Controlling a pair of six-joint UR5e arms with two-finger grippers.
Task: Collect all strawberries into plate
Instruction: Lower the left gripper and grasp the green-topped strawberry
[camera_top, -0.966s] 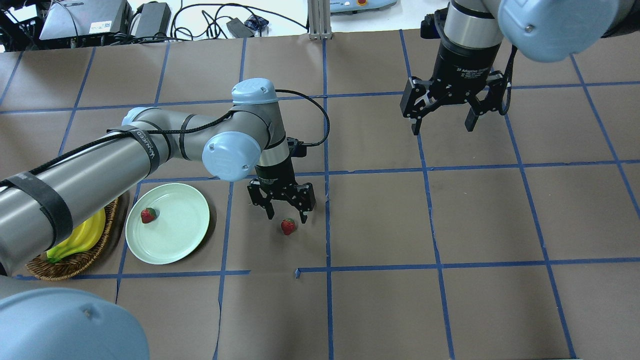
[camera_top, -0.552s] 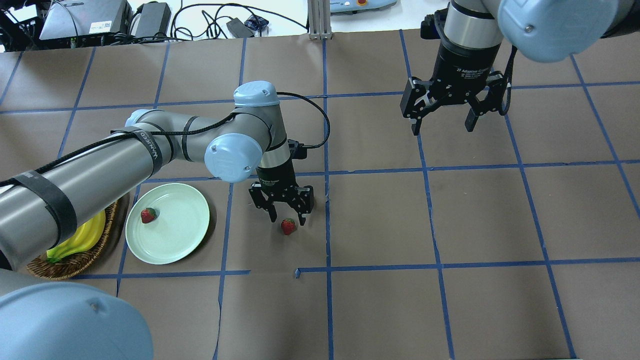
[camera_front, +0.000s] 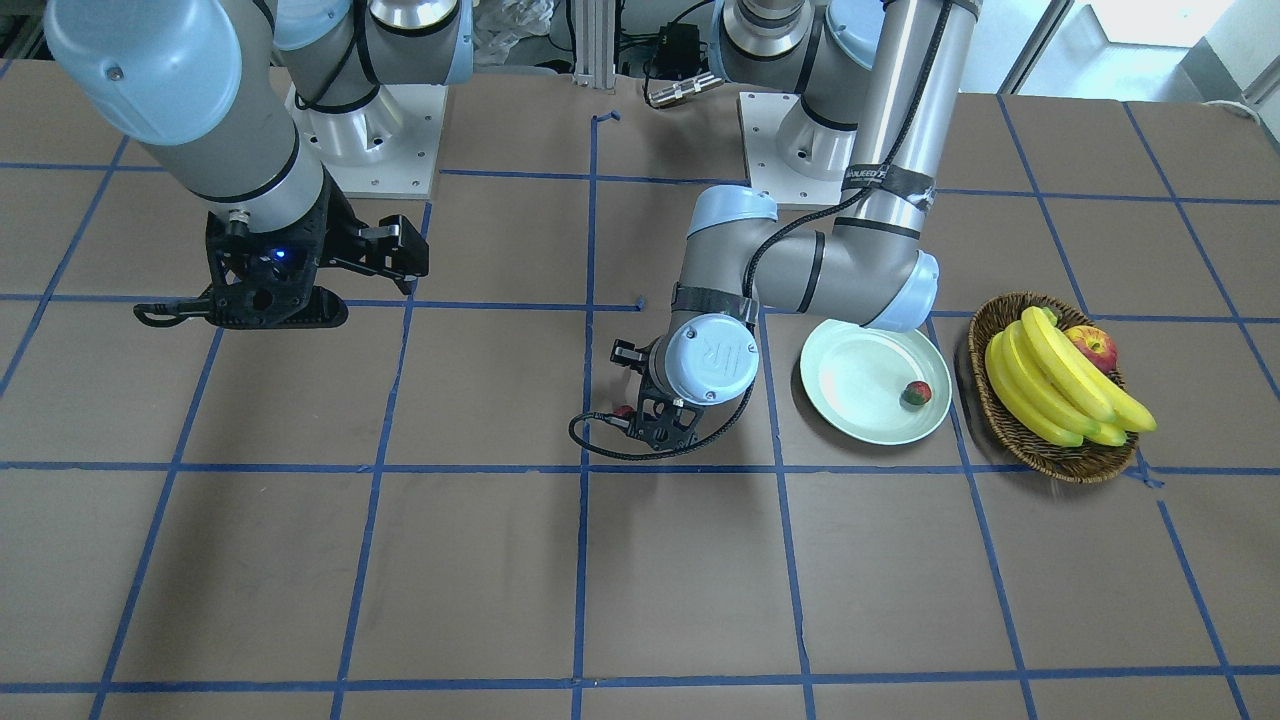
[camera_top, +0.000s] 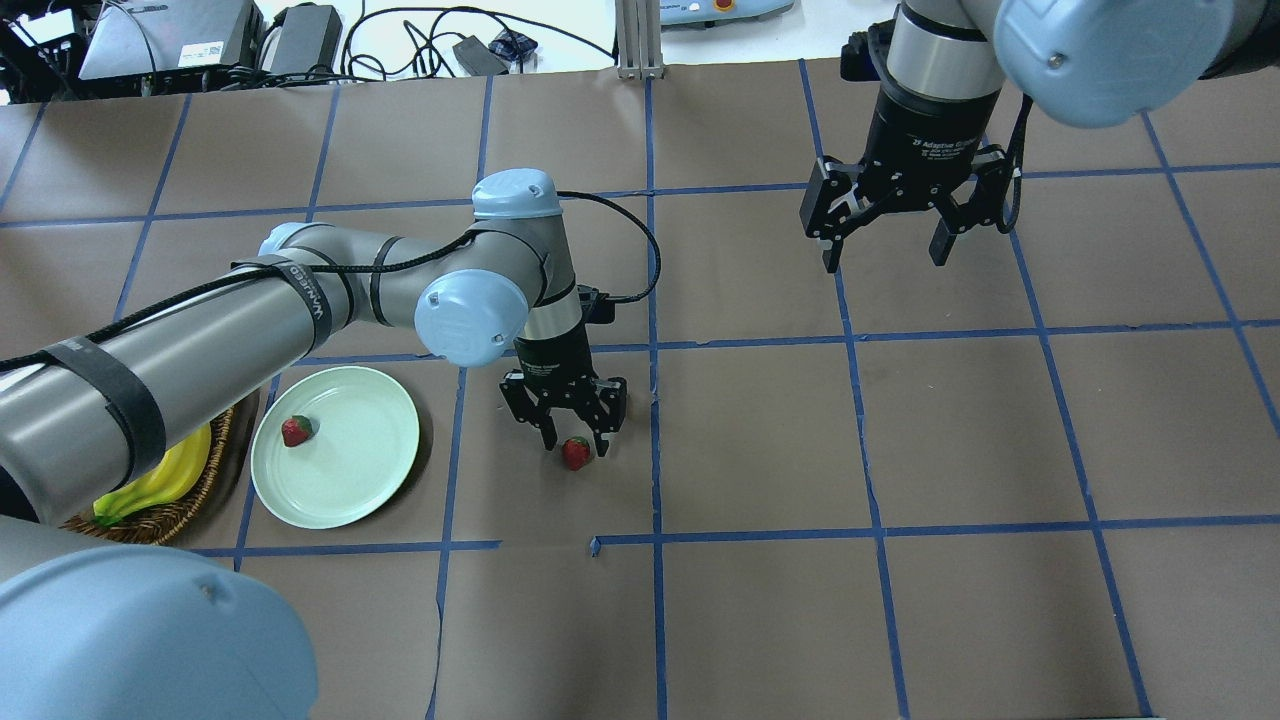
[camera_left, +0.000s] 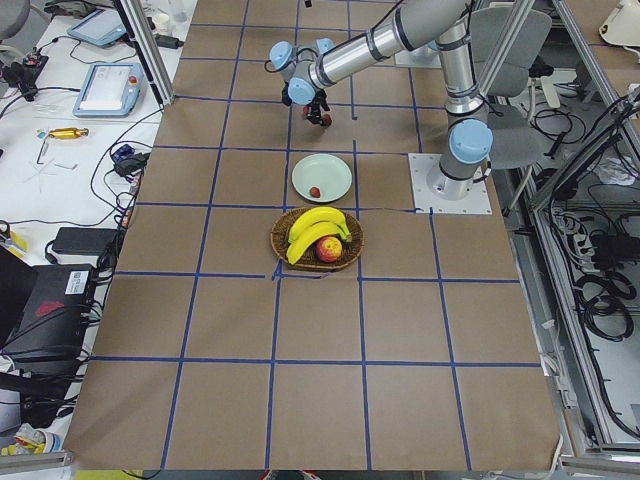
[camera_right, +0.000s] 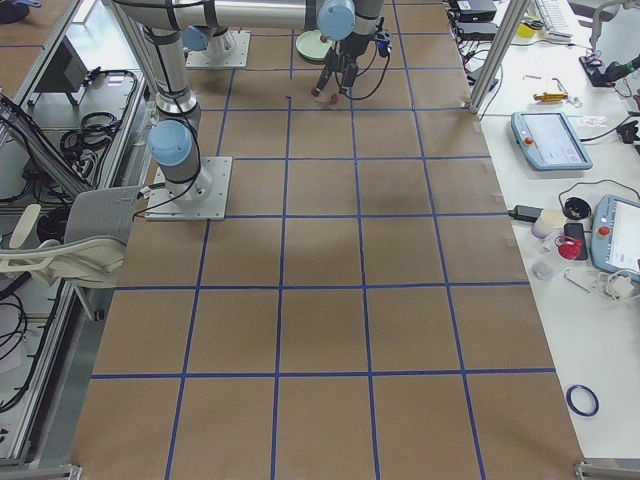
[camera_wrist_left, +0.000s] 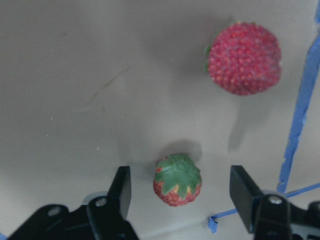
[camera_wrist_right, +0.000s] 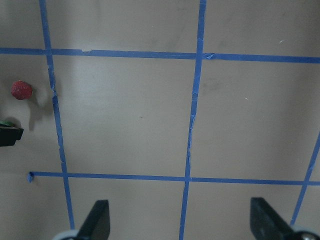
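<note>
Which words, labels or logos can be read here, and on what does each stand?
"2F Adaptive Gripper": white print on the black two-finger right gripper; the line beneath it is too small to read.
"UR": logo on the pale blue round wrist cap.
"WAN...": white letters on the black strap around the grey left arm; the rest is blurred.
White print on the black left gripper: too small to read.

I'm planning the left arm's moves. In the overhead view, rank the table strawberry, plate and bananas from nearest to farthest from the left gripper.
From the left gripper:
1. Table strawberry, right at its fingertips.
2. Plate, off to the view's left.
3. Bananas, farthest left, beyond the plate.
</note>
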